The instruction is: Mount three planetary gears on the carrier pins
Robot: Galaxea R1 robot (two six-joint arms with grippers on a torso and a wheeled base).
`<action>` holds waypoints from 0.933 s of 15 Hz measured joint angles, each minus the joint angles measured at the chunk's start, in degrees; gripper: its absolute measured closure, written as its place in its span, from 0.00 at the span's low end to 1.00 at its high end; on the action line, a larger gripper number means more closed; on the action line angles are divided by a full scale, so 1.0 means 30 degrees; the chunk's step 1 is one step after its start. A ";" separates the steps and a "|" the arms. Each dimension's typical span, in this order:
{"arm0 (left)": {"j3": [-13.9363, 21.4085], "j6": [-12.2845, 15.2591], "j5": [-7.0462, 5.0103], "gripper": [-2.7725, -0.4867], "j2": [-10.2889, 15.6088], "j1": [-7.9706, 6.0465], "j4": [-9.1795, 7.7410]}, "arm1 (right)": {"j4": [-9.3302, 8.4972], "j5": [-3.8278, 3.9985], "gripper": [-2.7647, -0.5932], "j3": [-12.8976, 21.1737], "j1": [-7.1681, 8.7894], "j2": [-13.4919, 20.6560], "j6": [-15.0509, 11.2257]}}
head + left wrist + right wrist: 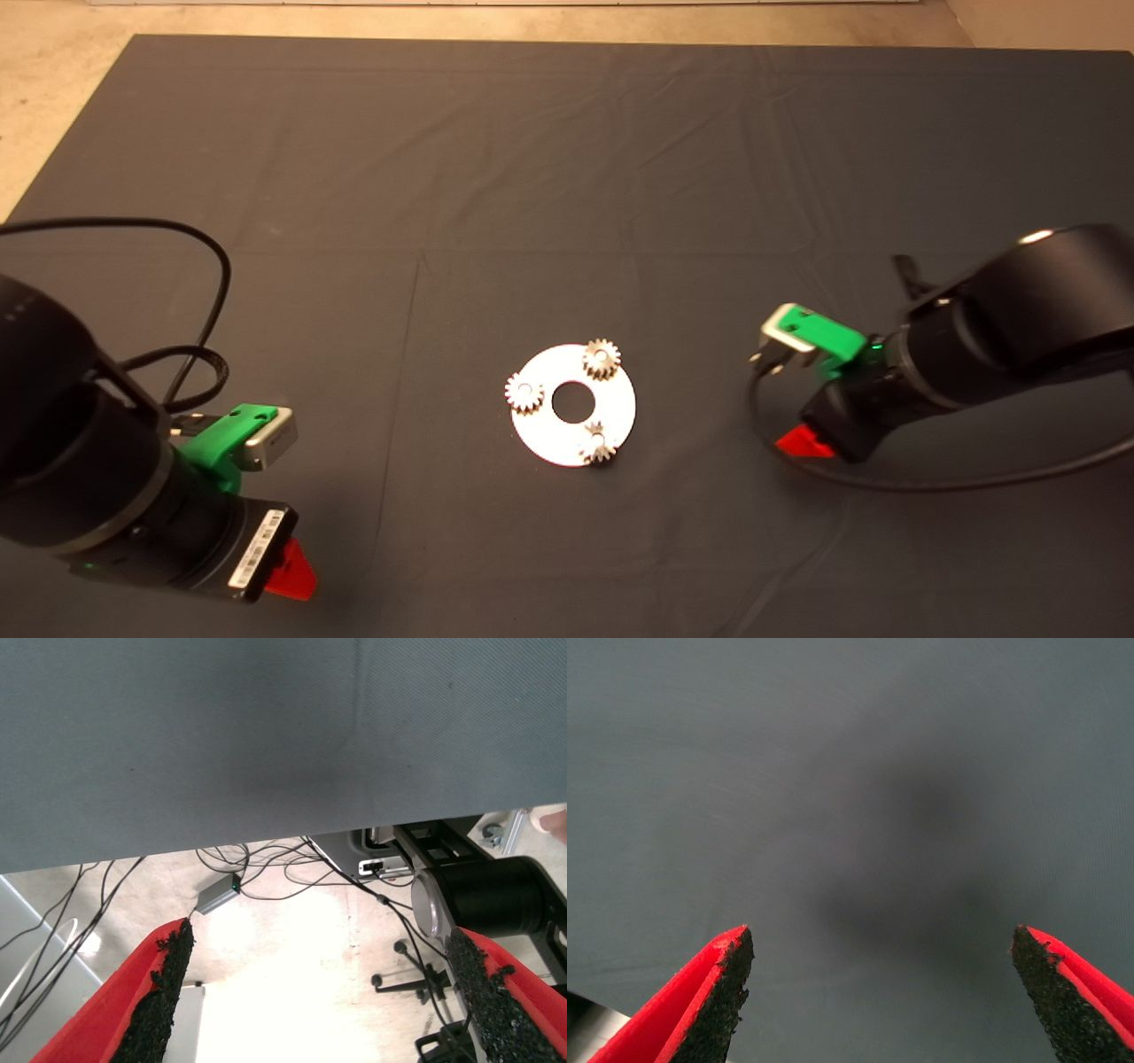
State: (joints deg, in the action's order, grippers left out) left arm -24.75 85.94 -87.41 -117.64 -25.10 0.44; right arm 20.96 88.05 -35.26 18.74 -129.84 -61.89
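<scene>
- Head view gives us the whole scene: a round plate (pixel 540 439) lies flat on the dark mat (pixel 567 177) of the desk, a little nearer the front edge than the middle, about midway between the left and right edges.
- We count three planetary gears on the plate, spaced around its large central hole: one (pixel 601 360) on the far side, one (pixel 524 392) on the side facing the left edge, one (pixel 599 442) at the rim nearest the front edge.
- The carrier pins are mostly covered by the gears; we make out only a bright spot in each gear's middle, and we cannot tell how fully each gear is seated. The front gear looks less even than the other two, but it is too small for us to say whether it tilts.
- The left gripper (pixel 291 567) sits near the front left corner, well apart from the plate. From above only one red fingertip shows; the rest is hidden under the arm. Its wrist view shows the jaws spread wide with nothing between them (pixel 323 992), and beyond the mat's edge we see floor, loose cables and dark equipment.
- The right gripper (pixel 804 441) hangs over the mat toward the right edge, also well apart from the plate, with only a red tip visible from above. Its wrist view shows the jaws spread and empty (pixel 881 992) over bare mat, and a sliver of something pale cut off at one corner that we cannot identify.
</scene>
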 joint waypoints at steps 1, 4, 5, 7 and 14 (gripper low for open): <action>0.0131 -0.0008 0.0004 0.32 -0.0094 -0.0004 -0.0065 | -0.0510 0.0086 0.28 0.0275 0.0000 0.1060 -0.2012; 0.0212 -0.0008 -0.0016 0.26 -0.0184 0.0000 -0.0163 | -0.1750 -0.0004 0.21 0.1128 0.0006 0.2264 -0.4132; 0.0220 -0.0008 -0.0008 0.26 -0.0196 0.0000 -0.0171 | -0.2048 -0.0040 0.21 0.1349 0.0008 0.2453 -0.4662; 0.0257 0.0000 0.0000 0.21 -0.0196 0.0000 -0.0219 | -0.2838 -0.0044 0.14 0.1682 0.0004 0.2815 -0.5810; 0.0257 0.0016 0.0000 0.07 -0.0046 -0.0004 -0.0301 | -0.3966 -0.0044 0.03 0.3000 0.0000 0.4306 -0.8464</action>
State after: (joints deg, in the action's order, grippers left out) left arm -23.98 85.99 -87.41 -117.77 -25.11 -0.46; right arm 9.06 87.92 -26.26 18.74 -116.92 -87.29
